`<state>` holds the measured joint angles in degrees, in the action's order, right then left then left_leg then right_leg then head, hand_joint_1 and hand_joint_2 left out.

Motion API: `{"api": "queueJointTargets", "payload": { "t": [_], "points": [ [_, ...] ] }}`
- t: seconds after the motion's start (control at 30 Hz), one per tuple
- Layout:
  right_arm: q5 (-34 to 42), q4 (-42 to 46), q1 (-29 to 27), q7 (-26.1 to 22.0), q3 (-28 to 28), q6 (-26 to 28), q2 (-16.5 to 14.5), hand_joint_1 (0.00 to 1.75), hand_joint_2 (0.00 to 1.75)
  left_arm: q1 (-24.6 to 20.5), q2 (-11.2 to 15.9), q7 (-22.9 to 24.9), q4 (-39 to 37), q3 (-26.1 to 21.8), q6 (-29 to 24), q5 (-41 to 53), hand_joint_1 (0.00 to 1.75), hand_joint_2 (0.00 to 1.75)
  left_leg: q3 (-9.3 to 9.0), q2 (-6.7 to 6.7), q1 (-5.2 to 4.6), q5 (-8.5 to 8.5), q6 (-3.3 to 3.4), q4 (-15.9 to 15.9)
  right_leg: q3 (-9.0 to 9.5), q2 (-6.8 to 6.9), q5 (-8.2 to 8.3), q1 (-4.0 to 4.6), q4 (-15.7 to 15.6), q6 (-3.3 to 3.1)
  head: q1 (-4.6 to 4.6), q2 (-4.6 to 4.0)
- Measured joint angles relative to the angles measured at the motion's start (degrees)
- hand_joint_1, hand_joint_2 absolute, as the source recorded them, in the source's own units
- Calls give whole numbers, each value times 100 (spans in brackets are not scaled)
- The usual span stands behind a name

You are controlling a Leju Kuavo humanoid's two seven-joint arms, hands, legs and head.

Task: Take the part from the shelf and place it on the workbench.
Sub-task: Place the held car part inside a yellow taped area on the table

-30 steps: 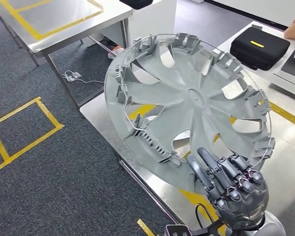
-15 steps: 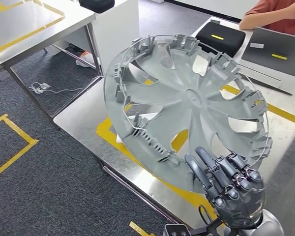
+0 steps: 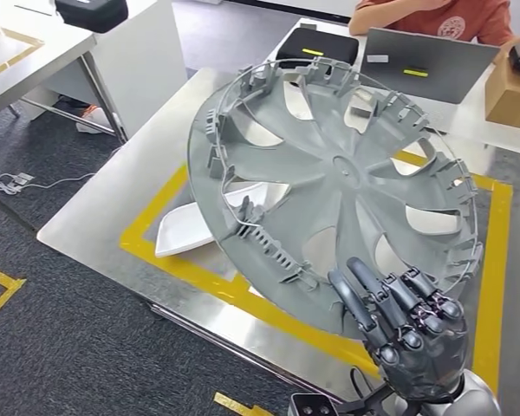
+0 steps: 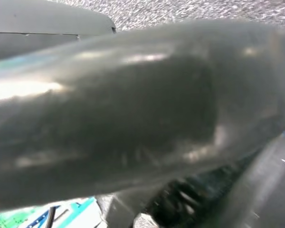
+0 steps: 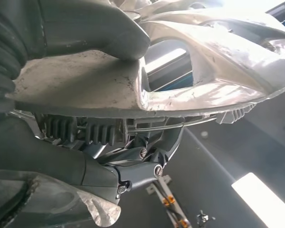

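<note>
Above the dark fingers (image 3: 375, 299) of the right hand (image 3: 411, 334), the big grey wheel cover (image 3: 335, 178) is held up by its near rim. It tilts, with its ribbed inside face turned up. From the wrist, the thick thumb (image 5: 98, 26) presses one face of the rim and the fingers (image 5: 98, 173) curl against the other, so the right hand grips the wheel cover (image 5: 213, 61). It hangs over the shiny counter (image 3: 107, 208), inside a yellow tape box (image 3: 178, 260). Past the fingers, partly under the left edge of the cover, a white tray (image 3: 178, 232) lies on the counter. Farther off sit a grey laptop (image 3: 427, 65), a black case (image 3: 316, 48) and a person (image 3: 434, 16) in a red shirt. The left wrist picture is one dark blur, so I cannot tell how the left fingers are.
</note>
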<state>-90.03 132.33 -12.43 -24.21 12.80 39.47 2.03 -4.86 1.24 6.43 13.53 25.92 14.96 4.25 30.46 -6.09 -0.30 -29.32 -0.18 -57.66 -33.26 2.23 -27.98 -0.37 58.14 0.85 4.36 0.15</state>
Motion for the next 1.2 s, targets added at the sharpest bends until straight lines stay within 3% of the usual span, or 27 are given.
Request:
{"api": "queueJointTargets", "payload": {
  "t": [0.07, 0.13, 0.2, 0.23, 0.27, 0.33, 0.4, 0.43, 0.5, 0.57, 0.63, 0.7, 0.73, 0.77, 0.83, 0.87, 0.9, 0.97, 1.0, 1.07, 1.13, 1.2],
  "points": [
    [0, 0, 8, -4, 1, 0, 0, 175, 175, -4, -5, 1, 0, 0, -1, -4, 0, 0, 124, 234, 32, -246, -52, -335, -3, -116, 26, -17, -12, -69, -6, 0],
    [-1, -3, 14, -5, 3, 0, 0, 175, 175, 9, -10, 3, 0, -1, -1, -11, 0, 0, 455, 490, 49, -620, -73, -1094, -10, -240, 38, -17, -11, -106, -9, 0],
    [-1, -7, 14, -5, 3, 0, 0, 175, 175, 34, -10, 15, 0, -1, -1, -14, 0, 0, 724, 558, 49, -757, -59, -1641, -11, -394, 45, -7, -10, -119, -9, 0],
    [-1, -8, 14, -5, 3, 0, 0, 175, 175, 44, -10, 23, 0, 0, -1, -14, 0, 0, 728, 573, 48, -656, -39, -1611, -9, -474, 49, -3, -9, -121, -9, 0],
    [-1, -8, 13, -5, 3, 0, 0, 175, 175, 50, -10, 29, 0, 0, -2, -14, 0, 0, 635, 610, 47, -461, -9, -1366, -6, -555, 54, 0, -8, -121, -9, 0],
    [-2, -8, 14, -8, 3, 0, 0, 175, 175, 50, -4, 35, -1, 0, -3, -14, 0, 0, 315, 851, 48, -49, 70, -593, -11, -702, 66, 7, -2, -105, -7, 0],
    [-1, -13, 20, -19, 3, 0, 0, 175, 175, 45, 4, 44, -2, 0, -7, -14, 0, 0, 116, 1062, 49, 96, 109, -110, -50, -830, 87, -1, 10, -64, -3, 0],
    [-1, -15, 20, -26, 3, 0, 0, 175, 175, 40, 7, 52, -2, 0, -9, -14, 0, 0, 95, 1075, 43, 83, 113, -53, -74, -889, 103, -13, 9, -32, -4, 0],
    [-1, -15, 8, -46, 3, 0, 0, 175, 175, 22, -5, 64, -2, 2, -11, -14, 0, 0, 81, 945, 44, 116, 134, 15, -140, -945, 124, -30, 2, 39, -3, 0],
    [1, -16, 6, -67, 5, 0, 0, 175, 175, 8, -16, 70, -2, 4, -11, -14, 0, 0, 66, 791, 65, 174, 190, 107, -290, -692, -50, -11, 240, 95, 30, 0],
    [2, -19, 14, -80, 8, 0, 0, 175, 175, 11, -16, 72, -2, 5, -10, -13, 0, 0, 70, 630, 60, 195, 223, 140, -585, -365, -424, -16, 900, 142, 60, 0],
    [2, -25, 11, -82, 9, 0, 0, 175, 175, 26, -17, 73, -2, 6, -10, -12, 0, 0, 78, 462, 52, 191, 224, 133, -828, -271, -635, -35, 1474, 189, 61, 0],
    [1, -27, 8, -81, 9, 0, 0, 175, 175, 27, -19, 74, -2, 7, -11, -12, 0, 0, 78, 383, 52, 186, 218, 129, -818, -246, -593, -42, 1494, 208, 60, 0],
    [1, -29, 4, -82, 9, 0, 0, 175, 175, 23, -22, 74, -2, 7, -11, -14, 0, 0, 75, 310, 53, 177, 208, 123, -690, -208, -453, -48, 1282, 220, 61, 0],
    [1, -29, -6, -82, 9, 0, 0, 175, 175, 5, -31, 74, -2, 7, -13, -17, 0, 0, 62, 194, 54, 149, 170, 100, -254, -34, -115, -53, 512, 230, 62, 0],
    [1, -31, -14, -82, 9, 0, 0, 175, 175, -2, -32, 74, -2, 7, -15, -18, 0, 0, 58, 143, 39, 132, 140, 79, -69, 52, -24, -42, 190, 201, 59, 0],
    [2, -34, -23, -79, 9, 0, 0, 175, 175, -8, -31, 74, -2, 7, -18, -19, 0, 0, 55, 99, 22, 120, 112, 61, 34, 106, 7, -30, 9, 168, 57, 0],
    [2, -41, -52, -65, 8, 0, 0, 175, 175, -18, -27, 74, -2, 8, -22, -20, 0, 0, 50, -1, -5, 109, 61, 37, 61, 62, -8, -3, -56, 89, 53, 0],
    [1, -44, -65, -44, 7, 0, 0, 175, 175, -25, -26, 74, -2, 8, -25, -21, 0, 0, 47, -3, 5, 91, 32, 28, 52, 13, 5, -10, -56, 62, 54, 0],
    [1, -54, -79, 43, 7, 0, 0, 175, 175, -36, -22, 74, -2, 9, -38, -28, 0, 0, 121, 218, 37, -88, -31, -184, 45, -70, 31, -29, -69, -9, 41, 0],
    [1, -83, -86, 137, 7, 0, 0, 175, 175, -28, -20, 74, -2, 9, -52, -46, 0, 0, 408, 499, 59, -455, -69, -844, 37, -137, 46, -37, -73, -66, 22, 0],
    [0, -128, -91, 171, 5, 0, 0, 175, 175, -1, -20, 76, -2, 9, -68, -62, 0, 0, 744, 559, 62, -720, -73, -1560, 28, -214, 52, -29, -69, -88, 18, 0]
  ]
}}
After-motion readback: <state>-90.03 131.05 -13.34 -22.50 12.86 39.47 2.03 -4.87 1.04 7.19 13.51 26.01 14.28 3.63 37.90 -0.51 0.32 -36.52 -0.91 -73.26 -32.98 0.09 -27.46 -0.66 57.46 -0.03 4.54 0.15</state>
